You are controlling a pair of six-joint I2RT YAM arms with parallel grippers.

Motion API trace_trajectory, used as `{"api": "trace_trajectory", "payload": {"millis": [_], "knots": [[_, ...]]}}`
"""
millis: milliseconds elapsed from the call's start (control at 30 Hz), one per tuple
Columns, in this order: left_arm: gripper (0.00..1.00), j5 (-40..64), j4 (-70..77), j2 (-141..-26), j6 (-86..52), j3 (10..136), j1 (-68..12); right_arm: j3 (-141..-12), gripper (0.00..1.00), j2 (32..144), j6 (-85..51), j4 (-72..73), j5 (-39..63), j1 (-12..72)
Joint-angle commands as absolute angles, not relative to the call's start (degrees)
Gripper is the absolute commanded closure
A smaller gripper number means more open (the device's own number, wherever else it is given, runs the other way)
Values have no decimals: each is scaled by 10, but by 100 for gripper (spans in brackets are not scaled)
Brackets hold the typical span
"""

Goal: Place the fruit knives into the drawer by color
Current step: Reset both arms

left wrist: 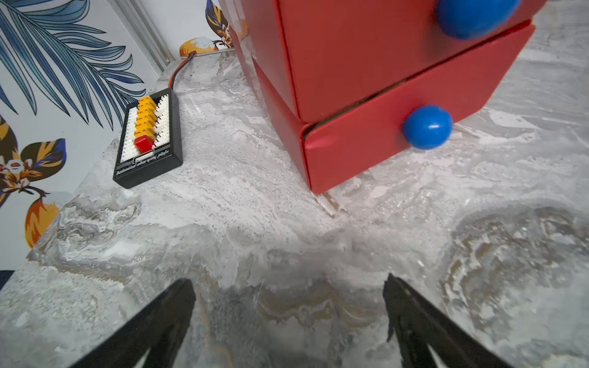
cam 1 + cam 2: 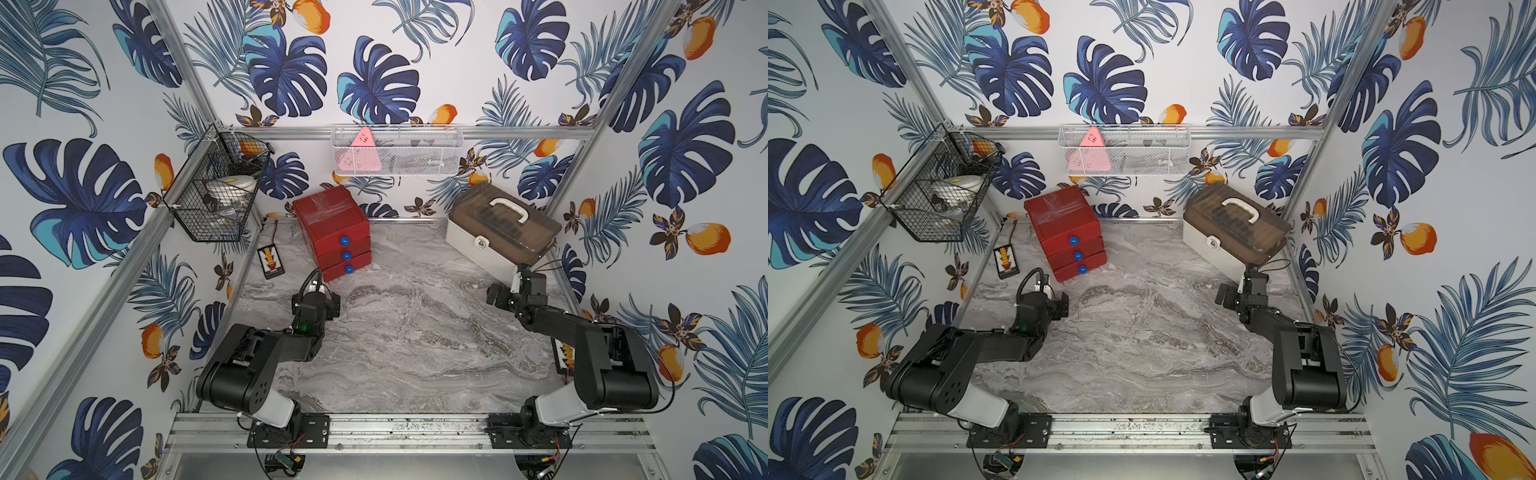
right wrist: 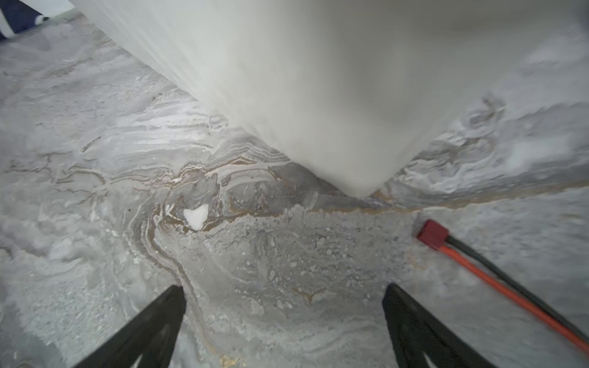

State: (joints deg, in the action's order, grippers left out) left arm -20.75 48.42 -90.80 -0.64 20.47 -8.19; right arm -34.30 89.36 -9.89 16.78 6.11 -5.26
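Grey marbled tabletop (image 2: 415, 332) inside an aluminium-framed booth, blue-leaf wallpaper (image 2: 374, 83) on every side. At the back left of it, the drawer (image 2: 328, 216): a glossy red chest of three stacked fronts, one round blue knob (image 2: 344, 240) apiece, turned a little toward the centre. In the left wrist view, bottom front (image 1: 350, 146) a shade proud of the one above, a dark slit between the two. Just beside the chest, toward the left wall, a black balance charging board (image 1: 148, 140), flat on the marble, with a row of yellow plugs and one red. At the back right, a beige case (image 2: 465, 237) with a brown translucent lid and a white handle (image 2: 509, 208). On the back rail, a white mesh basket (image 2: 428, 160) holding a pink triangular thing (image 2: 360, 153); on the left wall, a black wire basket (image 2: 199, 224).

Left gripper (image 1: 288, 278) low over bare marble, near the chest's front but apart from it, fingers spread wide and empty. Right gripper (image 3: 284, 286) likewise spread wide and empty, pointed at the near corner of the case, close without touching. Off to one side of it, a red connector (image 3: 432, 234) on red and black leads, lying on the marble.
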Motion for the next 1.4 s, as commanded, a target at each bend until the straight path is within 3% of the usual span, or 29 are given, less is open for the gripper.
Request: {"api": "trace_trajectory", "payload": {"millis": [0, 100, 367, 433, 533, 633, 700, 1367], "knots": [[1, -187, 633, -954, -1, 197, -69, -316, 0, 919, -123, 341, 179, -84], [1, -174, 606, -948, -10, 204, -62, -327, 0, 922, -95, 328, 196, -91], [1, -171, 608, -950, -9, 205, -60, -257, 0, 905, -109, 458, 87, -91], [1, -171, 607, -950, -10, 205, -59, -263, 0, 896, -97, 430, 88, -83], [1, -175, 610, -950, -8, 205, -60, -267, 0, 915, -32, 450, 144, -47], [1, -176, 611, -951, -8, 205, -60, -214, 0, 956, 41, 593, 37, 49], [1, -176, 612, -951, -9, 205, -59, -245, 0, 940, 37, 497, 35, 46], [1, -176, 609, -947, -10, 202, -60, -233, 0, 948, 34, 537, 38, 40]]}}
